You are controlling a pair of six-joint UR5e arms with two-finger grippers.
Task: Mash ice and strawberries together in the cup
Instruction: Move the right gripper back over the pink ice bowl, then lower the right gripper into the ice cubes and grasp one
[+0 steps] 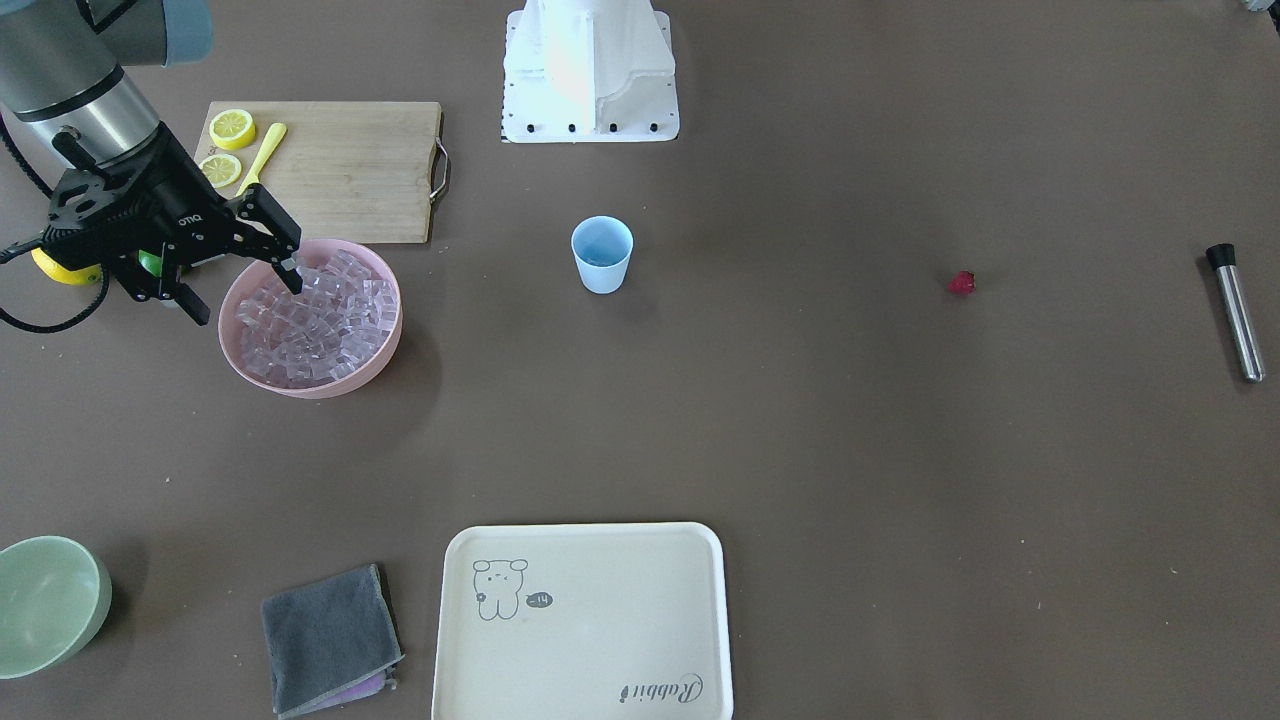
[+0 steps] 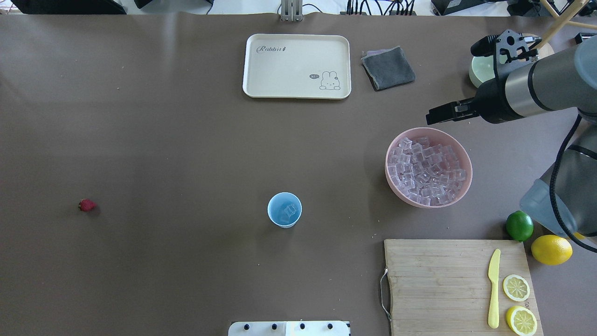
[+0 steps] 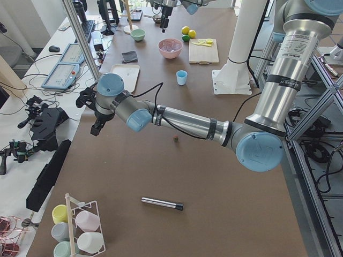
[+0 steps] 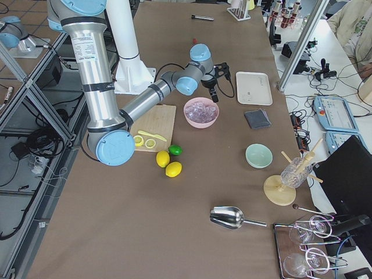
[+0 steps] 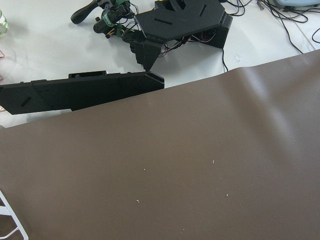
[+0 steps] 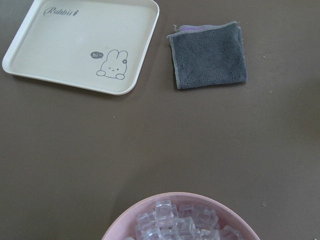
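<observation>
right arm: reaching level; right gripper [image 1: 247,297] spread open, empty, at wide pink plastic bowl [image 1: 300,386] edge
left arm: stretched to table end; left gripper [image 3: 96,127] empty, open or closed unclear
small light blue plastic cup [image 2: 284,210]: mid-table, clear ice cube [image 2: 290,212] inside
tiny dark red strawberry [image 2: 86,205]: well apart from cup

Long table under a matte brown cover [image 2: 186,116], evenly lit, with shadows soft and short. Alongside, a white bench [image 3: 37,64] cluttered with blue-grey control pendants [image 3: 60,75] and black gear. On the opposite side, slanted aluminium frame struts [image 4: 35,93] over reddish tiled floor [image 4: 23,9], with black cable bundles [image 4: 32,139] below.
</observation>
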